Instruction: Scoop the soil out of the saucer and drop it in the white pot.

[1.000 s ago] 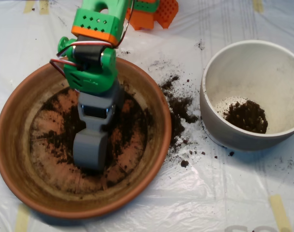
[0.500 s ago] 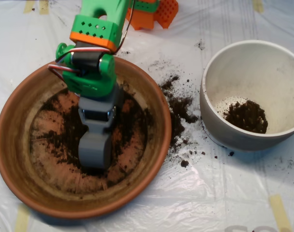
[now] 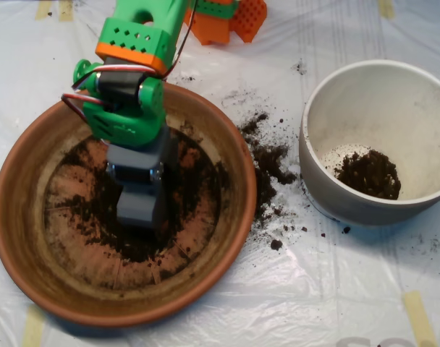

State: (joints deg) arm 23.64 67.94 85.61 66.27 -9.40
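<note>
Soil (image 3: 137,238) lies thinly spread over the floor of the terracotta saucer (image 3: 32,267), at left of the white pot (image 3: 336,195). The grey scoop (image 3: 140,206) hangs over the saucer's middle, tip in or just above the soil; whether its shells are parted or closed cannot be told from above. The green-and-orange arm (image 3: 129,79) crosses the saucer's upper rim and hides part of the floor. Spilled soil (image 3: 267,163) lies scattered on the plastic sheet (image 3: 314,289) between saucer and pot. A small dark heap (image 3: 368,173) sits inside the pot.
</note>
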